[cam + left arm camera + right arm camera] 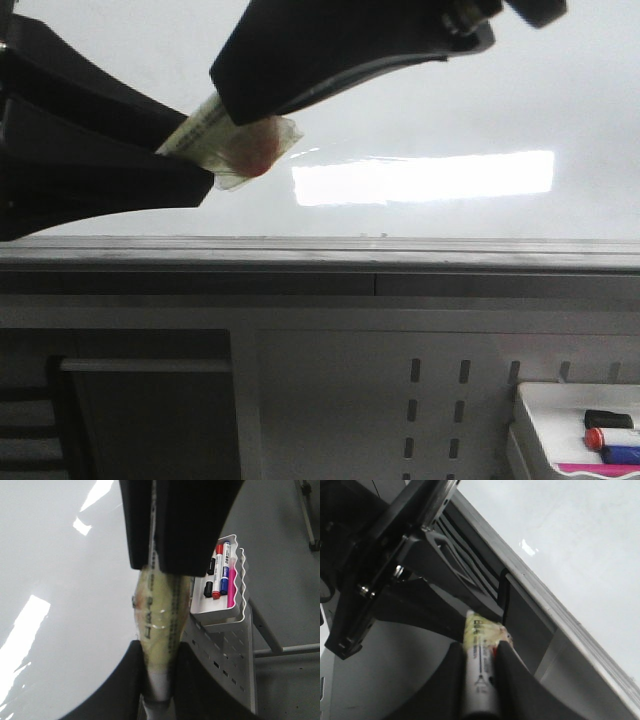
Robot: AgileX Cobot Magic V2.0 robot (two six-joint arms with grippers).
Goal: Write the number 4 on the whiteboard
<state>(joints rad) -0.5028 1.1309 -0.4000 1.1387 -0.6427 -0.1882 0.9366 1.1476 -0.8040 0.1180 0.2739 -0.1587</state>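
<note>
A marker (240,145) wrapped in yellowish tape, with some red showing at one end, hangs in front of the whiteboard (450,110), which is glossy with a bright glare bar. My left gripper (195,157) comes in from the left and is shut on one end. My right gripper (245,108) comes from the upper right and is shut on the other end. In the left wrist view my gripper (160,667) clamps the marker (160,615). In the right wrist view my gripper (481,655) clamps the marker (481,637). No number 4 shows on the board.
A grey metal ledge (320,255) runs along the board's lower edge. Below it is a perforated grey panel (430,410). A small white tray (548,400) at the lower right holds black, red and blue markers; it also shows in the left wrist view (220,612).
</note>
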